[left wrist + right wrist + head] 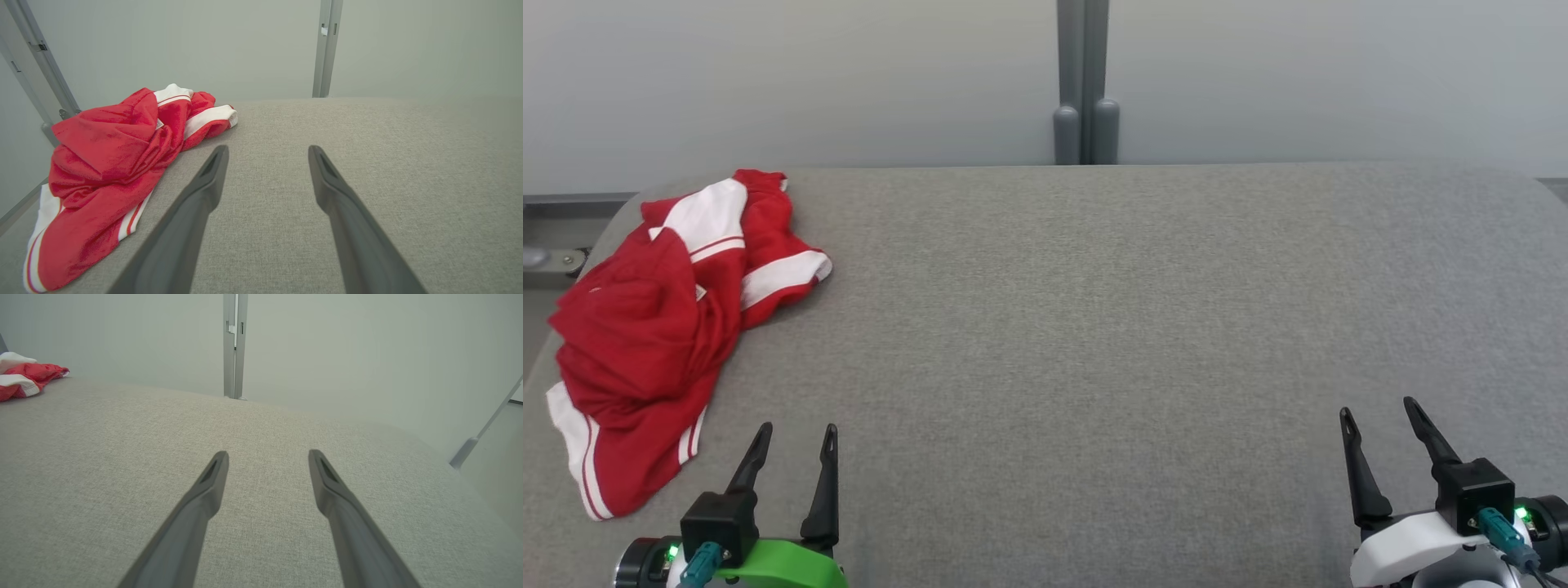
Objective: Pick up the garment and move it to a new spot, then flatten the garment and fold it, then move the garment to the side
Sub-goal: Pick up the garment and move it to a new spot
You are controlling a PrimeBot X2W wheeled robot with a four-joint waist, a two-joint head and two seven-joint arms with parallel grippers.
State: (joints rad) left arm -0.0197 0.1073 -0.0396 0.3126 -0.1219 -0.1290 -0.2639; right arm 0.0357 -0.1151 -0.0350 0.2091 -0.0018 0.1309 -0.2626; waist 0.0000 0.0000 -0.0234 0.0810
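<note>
A crumpled red garment (654, 327) with white bands and stripes lies in a heap at the left end of the grey fabric table (1094, 327). In the left wrist view the garment (106, 163) sits to the left of and beyond the fingers. The right wrist view catches a small part of the garment (24, 377) at the far left. My left gripper (797, 431) hovers open near the front edge, just right of the garment's lower end, holding nothing. At the front right, far from the cloth, my right gripper (1378, 408) is open too, its fingers empty.
A pale wall with a grey upright post (1085, 82) stands behind the table. The table's left edge runs close beside the garment, with a metal frame (547, 261) beyond it. Bare grey fabric spans the middle and right.
</note>
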